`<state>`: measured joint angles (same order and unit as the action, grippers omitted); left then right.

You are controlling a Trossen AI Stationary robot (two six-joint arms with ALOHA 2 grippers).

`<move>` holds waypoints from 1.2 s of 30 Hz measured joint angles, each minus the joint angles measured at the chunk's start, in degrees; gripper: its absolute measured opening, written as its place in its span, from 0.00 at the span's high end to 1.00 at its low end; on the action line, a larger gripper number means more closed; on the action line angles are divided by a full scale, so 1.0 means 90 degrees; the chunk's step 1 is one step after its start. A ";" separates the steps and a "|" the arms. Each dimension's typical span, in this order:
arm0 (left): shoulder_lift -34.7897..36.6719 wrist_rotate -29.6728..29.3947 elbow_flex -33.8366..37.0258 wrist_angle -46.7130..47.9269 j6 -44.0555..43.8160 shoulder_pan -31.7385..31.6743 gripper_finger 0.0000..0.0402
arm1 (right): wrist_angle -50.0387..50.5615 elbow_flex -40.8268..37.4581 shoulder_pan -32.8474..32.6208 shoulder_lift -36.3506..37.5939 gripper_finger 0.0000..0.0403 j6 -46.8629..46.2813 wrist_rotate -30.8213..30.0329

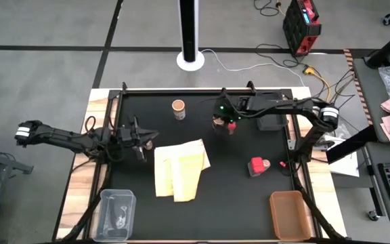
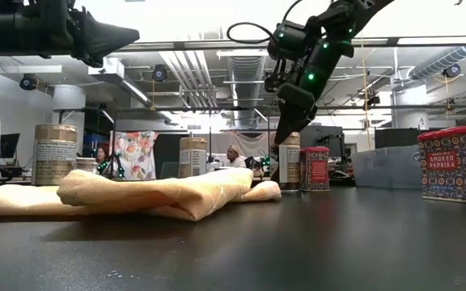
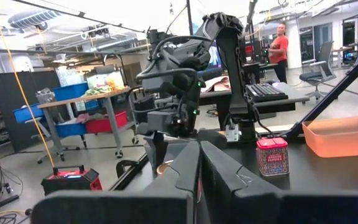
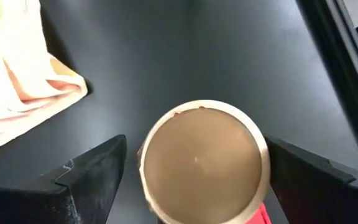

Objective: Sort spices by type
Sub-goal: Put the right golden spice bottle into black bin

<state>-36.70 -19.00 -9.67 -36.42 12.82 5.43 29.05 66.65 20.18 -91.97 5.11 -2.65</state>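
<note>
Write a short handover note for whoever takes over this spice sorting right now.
Right claw: open, straddling a tan-topped jar at the table's back centre, a red tin right beside it; not gripped yet.
Left claw: shut, empty, waiting left of the yellow cloth.
Elsewhere: another jar back left, another red tin right of the cloth.
Orange bin holds no spices; clear bin contents unclear.
Left: nearly all the sorting.

Cloth [image 1: 180, 169] at table [image 1: 235, 217] centre, one jar [image 1: 178, 109] behind it, left tool [image 1: 143, 141] just left of cloth, right tool [image 1: 223, 123] straddling second jar [image 4: 202, 160] right of the first, tin [image 1: 256, 166] right of cloth, two bins [image 1: 114, 213] [image 1: 291, 214] at front corners.
</note>
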 joint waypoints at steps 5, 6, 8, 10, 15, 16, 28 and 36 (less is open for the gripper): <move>-0.0052 0.0000 0.0000 -0.0017 0.0000 -0.0002 1.00 | -0.0117 0.0000 0.0012 -0.0106 0.19 -0.0012 -0.0033; -0.0052 0.0000 0.0000 -0.0026 0.0000 -0.0002 1.00 | -0.0111 0.0000 0.0012 -0.0108 0.21 -0.0015 -0.0035; -0.0047 0.0000 0.0000 -0.0034 0.0002 -0.0002 1.00 | -0.0118 0.0000 0.0012 -0.0107 0.27 -0.0057 -0.0031; -0.0051 0.0000 0.0000 -0.0045 0.0000 -0.0002 1.00 | -0.0102 0.0000 0.0012 -0.0093 0.32 -0.0100 -0.0031; -0.0050 0.0000 0.0000 -0.0051 0.0011 -0.0002 1.00 | -0.0068 -0.0002 0.0012 -0.0030 0.32 -0.0193 -0.0025; -0.0050 0.0000 0.0000 -0.0051 0.0013 -0.0002 1.00 | -0.0083 -0.0002 0.0012 -0.0022 0.32 -0.0208 -0.0027; -0.0057 0.0000 0.0000 -0.0107 0.0017 -0.0002 1.00 | 0.0603 0.1228 0.0157 0.0208 0.32 -0.0238 -0.0001; -0.0062 0.0000 0.0000 -0.0101 0.0017 -0.0002 1.00 | 0.1858 0.1837 0.1208 0.0874 0.32 -0.0452 -0.0042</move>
<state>-37.26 -19.00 -9.67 -37.34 12.97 5.41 45.77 83.19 31.05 -84.10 1.04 -3.02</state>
